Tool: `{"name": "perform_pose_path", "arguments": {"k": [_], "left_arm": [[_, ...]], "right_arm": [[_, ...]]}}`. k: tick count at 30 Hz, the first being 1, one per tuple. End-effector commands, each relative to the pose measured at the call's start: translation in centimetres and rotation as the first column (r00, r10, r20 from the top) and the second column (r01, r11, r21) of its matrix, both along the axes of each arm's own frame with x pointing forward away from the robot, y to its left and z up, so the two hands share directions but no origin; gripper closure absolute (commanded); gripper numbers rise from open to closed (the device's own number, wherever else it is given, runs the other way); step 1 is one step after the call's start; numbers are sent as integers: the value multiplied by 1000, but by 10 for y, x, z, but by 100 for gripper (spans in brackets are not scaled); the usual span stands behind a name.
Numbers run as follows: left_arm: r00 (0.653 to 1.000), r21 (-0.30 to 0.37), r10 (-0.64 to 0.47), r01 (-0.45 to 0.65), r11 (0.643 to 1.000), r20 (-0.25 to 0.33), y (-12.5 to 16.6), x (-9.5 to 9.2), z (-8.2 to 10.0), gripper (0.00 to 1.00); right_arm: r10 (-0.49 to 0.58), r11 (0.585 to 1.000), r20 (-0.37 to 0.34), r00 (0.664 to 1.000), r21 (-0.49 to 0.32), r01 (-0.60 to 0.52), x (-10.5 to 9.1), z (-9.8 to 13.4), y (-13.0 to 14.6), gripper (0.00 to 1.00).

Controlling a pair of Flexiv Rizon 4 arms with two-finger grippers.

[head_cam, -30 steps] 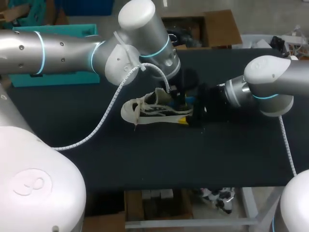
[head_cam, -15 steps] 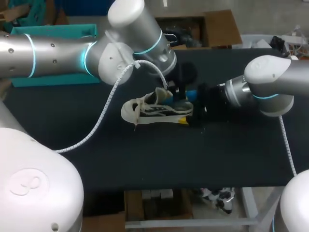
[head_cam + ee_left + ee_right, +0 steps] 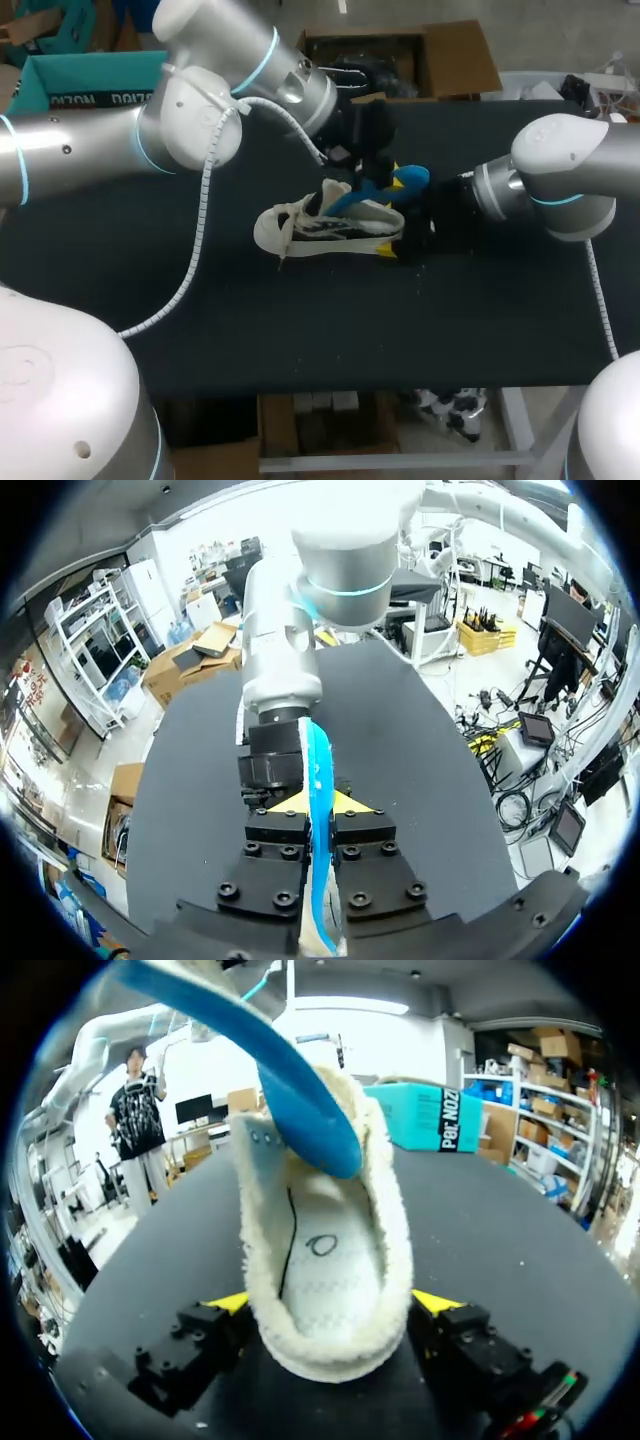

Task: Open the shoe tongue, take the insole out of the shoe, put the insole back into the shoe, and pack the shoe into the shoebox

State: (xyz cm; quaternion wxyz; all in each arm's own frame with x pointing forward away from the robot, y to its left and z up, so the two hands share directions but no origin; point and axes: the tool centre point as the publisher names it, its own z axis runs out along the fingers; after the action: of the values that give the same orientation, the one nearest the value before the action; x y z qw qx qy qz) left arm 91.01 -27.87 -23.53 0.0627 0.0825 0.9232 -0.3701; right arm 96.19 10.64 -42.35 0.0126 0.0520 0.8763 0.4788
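The left gripper [image 3: 310,802] has its jaws pinched tight on the thin blue bendy insole [image 3: 410,181]. The two yellow tips press on it from both sides, so the gap is very narrow. One end of the insole sticks out past the jaws and the other end dips down into the white shoe with dark stripes and a fluffy lining [image 3: 320,228]. So the insole is only partly out. The right gripper [image 3: 330,1305] has its jaws wide, one yellow tip on each side of the heel, and both tips touch the shoe, so it holds the shoe in place. The shoe lies on the black table [image 3: 300,320], with its toe pointing away from the right jaws and its open top facing up at the left jaws. I think the step now is lifting the insole out. The insole looks light and floppy, so it will bend and swing when it is lifted. Holding it near one end, as the left jaws do, seems good for pulling it free, but the loose end may catch on the fluffy lining. The shoe looks soft and light too, and its heel can squash, so a gentle squeeze at the heel seems best. A teal cardboard box [image 3: 60,85] sits far beyond the left jaws; I think it may be the shoebox.
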Motion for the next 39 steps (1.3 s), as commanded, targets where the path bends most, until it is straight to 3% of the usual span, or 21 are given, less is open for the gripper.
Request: {"name": "perform_pose_path", "arguments": {"k": [1, 10, 17, 20, 27, 32, 36, 39], "left_arm": [[998, -112, -54, 51, 992, -26, 2, -2, 13, 100], [992, -284, -126, 114, 952, -22, -4, -8, 66, 100], [982, -443, -187, 153, 883, -35, 8, -10, 113, 100], [977, -458, -202, 148, 876, -70, 17, -9, 131, 100], [977, -458, -202, 148, 876, -70, 17, -9, 131, 100], [977, -458, -202, 148, 876, -70, 17, -9, 131, 100], [1000, -545, 10, -23, 838, -27, 49, 2, 135, 100], [990, -629, 139, -111, 770, -4, 72, 6, 139, 100]], "right_arm": [[-20, 999, -3, 1000, -33, 19, -10, 13, -15, 0], [-52, 987, -4, 999, -150, 51, -17, 44, -55, 0], [-42, 979, 24, 999, -196, 46, -13, 63, -70, 0], [-32, 976, 22, 999, -215, 36, -10, 68, -71, 0], [-8, 955, 18, 1000, -297, 13, -8, 88, -77, 0], [16, 938, 4, 1000, -347, -14, 4, 101, -80, 0], [46, 927, 9, 999, -373, -39, 14, 110, -79, 0], [74, 915, -4, 997, -397, -69, 24, 113, -75, 0]]}}
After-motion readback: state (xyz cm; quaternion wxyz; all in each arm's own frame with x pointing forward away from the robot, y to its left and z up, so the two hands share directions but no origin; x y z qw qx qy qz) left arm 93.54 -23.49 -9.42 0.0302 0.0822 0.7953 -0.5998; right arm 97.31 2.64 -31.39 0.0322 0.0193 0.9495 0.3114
